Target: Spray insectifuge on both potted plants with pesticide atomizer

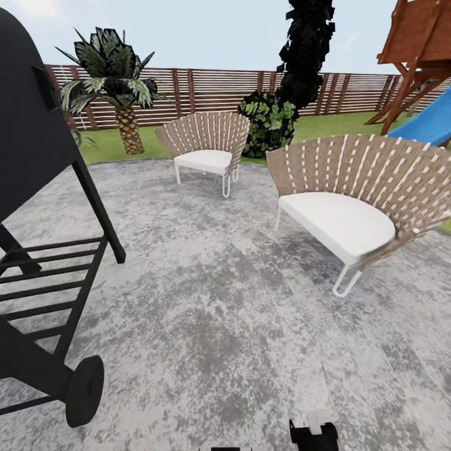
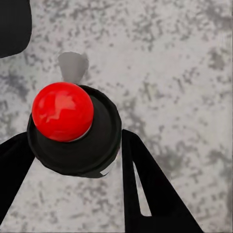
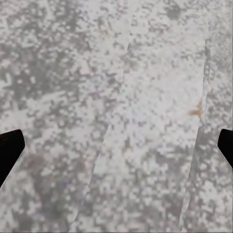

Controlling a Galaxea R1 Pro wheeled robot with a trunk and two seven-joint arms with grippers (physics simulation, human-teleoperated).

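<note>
The pesticide atomizer (image 2: 73,126) sits between my left gripper's (image 2: 77,171) two black fingers (image 2: 155,194), seen from above as a shiny red top on a round black body with a pale grey part sticking out behind it. The left gripper is shut on it, above the mottled grey patio (image 2: 179,73). My right gripper (image 3: 118,148) is wide open, with only its black fingertips (image 3: 9,150) at the picture's edges and bare paving (image 3: 121,97) between them. A black and white part (image 1: 315,430) pokes in at the head view's bottom edge. The potted plants are out of view.
A black grill (image 1: 37,207) on wheels stands close at the left. Two wicker seats (image 1: 207,147) (image 1: 357,200) with white cushions stand ahead and to the right. Behind them are the lawn (image 1: 326,125), a palm (image 1: 116,81), a leafy bush (image 1: 269,122), a wooden fence (image 1: 207,88) and a blue slide (image 1: 426,125).
</note>
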